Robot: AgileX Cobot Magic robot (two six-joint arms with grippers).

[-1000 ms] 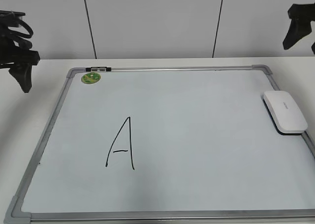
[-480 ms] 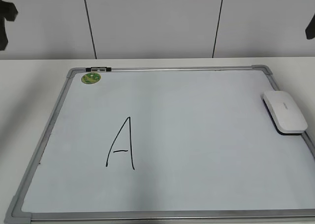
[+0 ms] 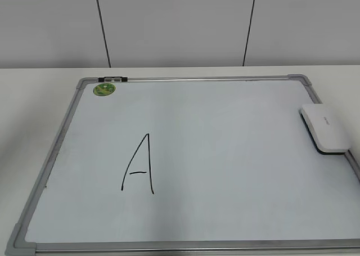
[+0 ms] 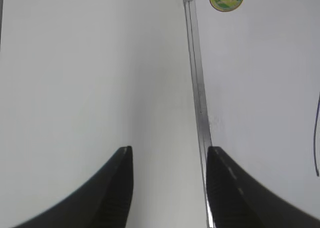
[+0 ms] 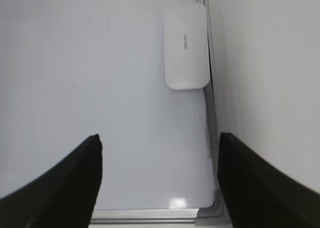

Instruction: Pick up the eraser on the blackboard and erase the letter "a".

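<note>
the blackboard (image 3: 225, 84) lies flat on the white table (image 3: 34, 104), a white writing surface inside a grey metal frame with grey corner caps. the eraser (image 3: 324, 129) rests on the board at its right edge, lying alongside the frame and touching or nearly touching it, with its dark underside showing as a thin line below the white shell. a tall capital "A" (image 3: 138, 165) in black marker stands left of centre, well apart from the eraser; no small lowercase letter can be made out on the board in any view. a round green sticker (image 3: 104, 89) sits in the far left corner, just beside a small dark clip (image 3: 112, 78) on the top rail. neither arm appears in the exterior view. the left claw (image 4: 170, 155) hangs above the board's left frame rail, fingers apart and holding nothing. the right claw (image 5: 160, 143) hangs over the board's right side, fingers wide apart and empty, with the eraser ahead of it beside the right rail and bare board between them.
</note>
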